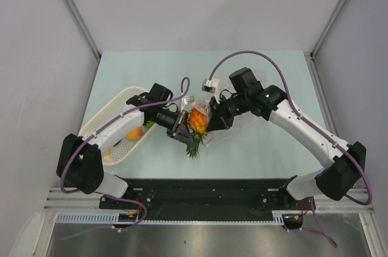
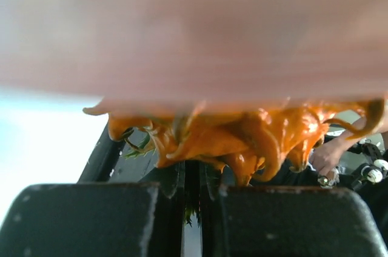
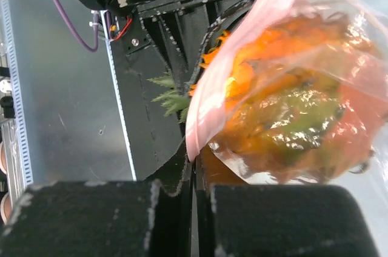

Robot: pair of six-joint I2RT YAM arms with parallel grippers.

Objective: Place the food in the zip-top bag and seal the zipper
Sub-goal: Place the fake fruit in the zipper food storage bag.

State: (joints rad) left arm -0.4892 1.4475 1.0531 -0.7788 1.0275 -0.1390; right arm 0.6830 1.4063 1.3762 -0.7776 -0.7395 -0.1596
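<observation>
Clamping one pineapple point(image 1: 197, 120), one bag point(image 3: 285, 117), two claws point(image 1: 183, 128) point(image 1: 213, 119)

A white perforated basket point(image 1: 100, 120) is set on the pale green table point(image 1: 200, 75), near the table's left edge.

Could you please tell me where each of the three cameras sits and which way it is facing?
Top external: above and behind the arms, looking down on the table; both arms show, meeting at the pineapple.
Left wrist: on the left arm, looking along the left gripper at the pineapple close up; its two fingers show.
Right wrist: on the right arm, looking along the right gripper at the zip-top bag, the pineapple seen through it; its fingers show.
Shared: all three show the pineapple.
</observation>
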